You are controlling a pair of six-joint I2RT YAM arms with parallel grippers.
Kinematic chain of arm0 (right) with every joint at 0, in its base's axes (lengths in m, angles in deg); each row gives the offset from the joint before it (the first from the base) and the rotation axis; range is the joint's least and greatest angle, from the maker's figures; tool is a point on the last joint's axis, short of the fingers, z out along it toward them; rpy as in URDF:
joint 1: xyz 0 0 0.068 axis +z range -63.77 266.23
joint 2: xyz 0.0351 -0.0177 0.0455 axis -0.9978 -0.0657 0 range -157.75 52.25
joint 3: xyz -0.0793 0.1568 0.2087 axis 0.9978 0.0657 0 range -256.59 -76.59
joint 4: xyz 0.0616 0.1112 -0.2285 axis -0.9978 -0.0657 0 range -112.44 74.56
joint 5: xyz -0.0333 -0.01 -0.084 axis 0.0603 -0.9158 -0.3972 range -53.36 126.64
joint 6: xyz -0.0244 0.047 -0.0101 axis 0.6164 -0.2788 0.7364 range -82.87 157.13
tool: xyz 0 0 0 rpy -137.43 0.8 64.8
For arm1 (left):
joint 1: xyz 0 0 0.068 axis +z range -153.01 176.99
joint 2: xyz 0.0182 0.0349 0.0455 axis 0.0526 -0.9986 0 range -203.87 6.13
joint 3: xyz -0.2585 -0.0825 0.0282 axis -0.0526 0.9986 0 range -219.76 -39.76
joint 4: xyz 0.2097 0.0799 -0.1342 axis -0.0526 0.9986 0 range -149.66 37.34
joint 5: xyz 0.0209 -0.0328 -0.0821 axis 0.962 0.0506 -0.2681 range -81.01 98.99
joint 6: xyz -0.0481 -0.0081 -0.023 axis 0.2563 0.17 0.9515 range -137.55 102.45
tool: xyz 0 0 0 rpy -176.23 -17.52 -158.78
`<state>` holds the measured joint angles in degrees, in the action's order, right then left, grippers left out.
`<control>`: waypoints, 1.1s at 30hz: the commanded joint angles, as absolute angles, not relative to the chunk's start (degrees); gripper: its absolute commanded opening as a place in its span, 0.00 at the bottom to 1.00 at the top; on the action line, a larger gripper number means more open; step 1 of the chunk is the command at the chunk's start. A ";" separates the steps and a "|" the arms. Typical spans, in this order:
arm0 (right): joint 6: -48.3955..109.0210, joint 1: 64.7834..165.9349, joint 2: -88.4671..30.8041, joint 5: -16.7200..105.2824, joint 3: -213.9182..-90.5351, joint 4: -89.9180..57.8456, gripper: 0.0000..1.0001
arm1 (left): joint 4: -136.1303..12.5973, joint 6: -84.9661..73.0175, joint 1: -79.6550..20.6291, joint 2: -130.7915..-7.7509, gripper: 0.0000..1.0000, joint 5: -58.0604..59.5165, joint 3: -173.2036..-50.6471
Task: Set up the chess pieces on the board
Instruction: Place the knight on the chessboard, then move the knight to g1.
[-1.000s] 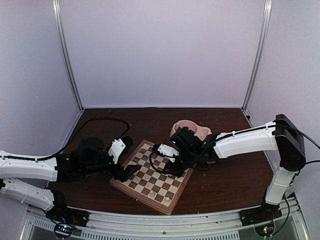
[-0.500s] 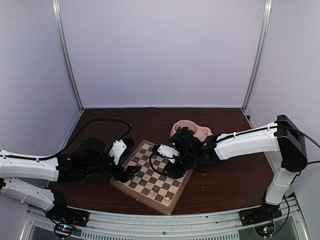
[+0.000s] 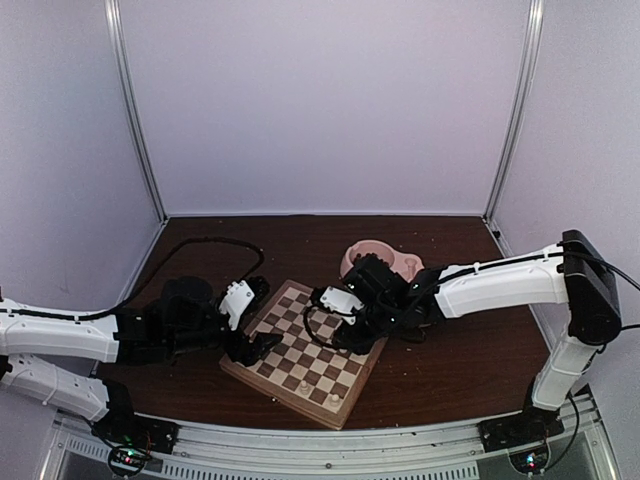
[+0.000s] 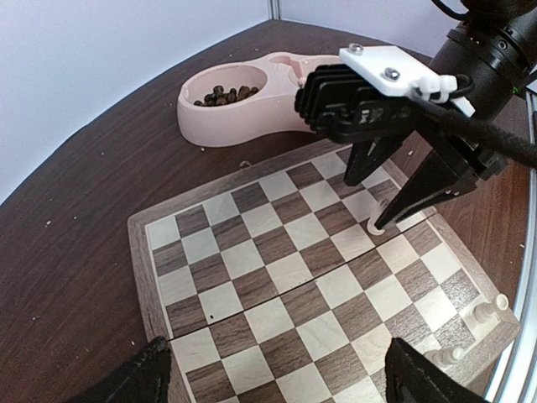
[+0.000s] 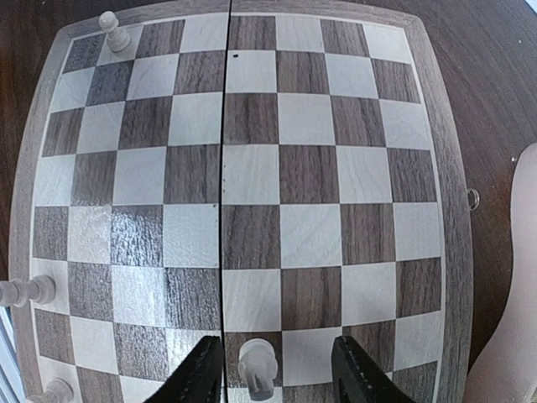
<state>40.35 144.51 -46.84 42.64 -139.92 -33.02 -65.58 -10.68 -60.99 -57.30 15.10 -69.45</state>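
The wooden chessboard (image 3: 300, 360) lies between my arms; it also fills the left wrist view (image 4: 277, 252) and the right wrist view (image 5: 252, 168). My right gripper (image 3: 345, 335) is open low over the board's right side, and one cream chess piece (image 5: 256, 366) stands between its fingers (image 5: 198, 376), nearer the left one, with gaps on both sides. The same piece (image 4: 375, 227) shows in the left wrist view under a fingertip. My left gripper (image 3: 262, 345) is open and empty at the board's left edge (image 4: 277, 386). Other cream pieces (image 5: 112, 32) (image 5: 25, 291) (image 4: 482, 312) stand at the rim.
A pink double-compartment bowl (image 3: 375, 258) sits behind the board's right corner; one compartment holds several dark brown pieces (image 4: 222, 94). Its edge shows in the right wrist view (image 5: 516, 336). Dark wooden table (image 3: 460, 360) lies around the board, with walls on three sides.
My right gripper has shifted slightly back and right over the board. My left arm has barely moved.
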 commanded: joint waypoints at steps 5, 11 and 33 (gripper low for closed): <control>41.23 144.77 -47.31 39.84 -140.58 -35.83 0.35 | -67.13 -11.06 -61.17 -56.71 0.88 14.73 -70.96; 41.29 144.77 -46.76 40.87 -140.49 -35.72 0.22 | -66.93 -11.14 -61.23 -56.60 0.88 15.41 -70.87; 44.48 149.88 -41.60 51.38 -139.86 -36.31 0.19 | -66.31 -11.40 -61.18 -54.81 0.89 17.31 -70.38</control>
<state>43.32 148.51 -43.01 51.47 -139.92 -35.41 -65.07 -10.70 -60.99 -55.23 16.52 -69.45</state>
